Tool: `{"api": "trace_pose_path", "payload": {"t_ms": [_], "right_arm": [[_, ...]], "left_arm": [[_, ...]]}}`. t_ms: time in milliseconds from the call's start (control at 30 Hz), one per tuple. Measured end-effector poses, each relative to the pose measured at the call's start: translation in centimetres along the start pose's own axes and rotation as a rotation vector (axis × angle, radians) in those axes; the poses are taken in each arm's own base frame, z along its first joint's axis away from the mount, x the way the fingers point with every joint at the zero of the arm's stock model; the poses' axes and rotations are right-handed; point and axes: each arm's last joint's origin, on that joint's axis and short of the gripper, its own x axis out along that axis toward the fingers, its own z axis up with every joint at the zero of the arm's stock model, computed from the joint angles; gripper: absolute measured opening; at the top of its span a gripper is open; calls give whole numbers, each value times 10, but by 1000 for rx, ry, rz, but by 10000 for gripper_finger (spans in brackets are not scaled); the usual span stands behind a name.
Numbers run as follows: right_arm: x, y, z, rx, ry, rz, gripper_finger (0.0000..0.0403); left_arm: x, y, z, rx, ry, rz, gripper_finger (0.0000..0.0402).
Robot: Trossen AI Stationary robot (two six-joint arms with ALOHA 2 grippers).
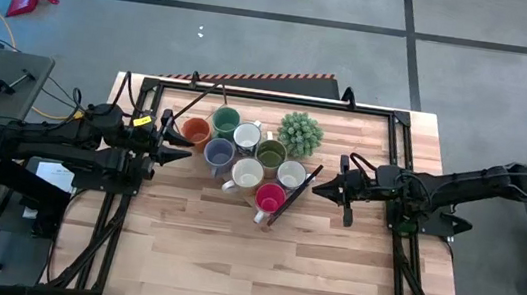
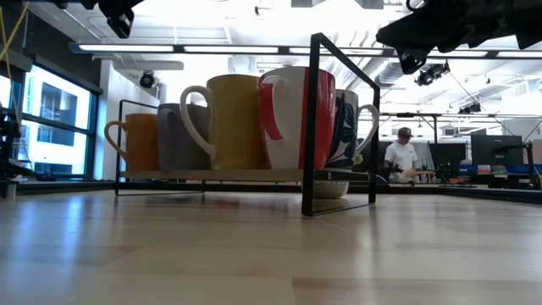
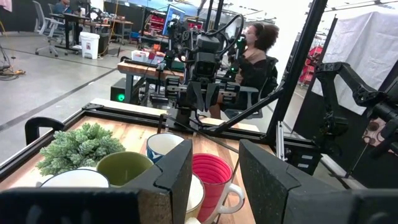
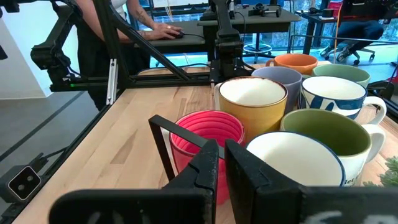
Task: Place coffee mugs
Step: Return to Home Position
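Eight small handled ceramic mugs [image 1: 247, 173] are clustered on the black wire-frame shelf [image 1: 296, 195] at mid-table. The left gripper [image 1: 183, 148], fingers apart, is poised just beside the orange mug [image 1: 195, 133]; the right gripper [image 1: 317, 187], fingers nearly together, near the shelf's end. Either could be snagged by a sideways swing in retreat.

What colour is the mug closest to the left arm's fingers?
Orange. That orange handled ceramic mug shows best in the high view.

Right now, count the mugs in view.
8, all on the rack. One row: orange, blue-grey, yellow, red. Row beside the plant: green, white, olive, second white. None seems hidden.
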Motion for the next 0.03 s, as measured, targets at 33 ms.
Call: {"api": "trace_pose_path", "payload": {"t_ms": [33], "right_arm": [[0,0,0,0,0,0,16]], "left_arm": [[0,0,0,0,0,0,120]]}}
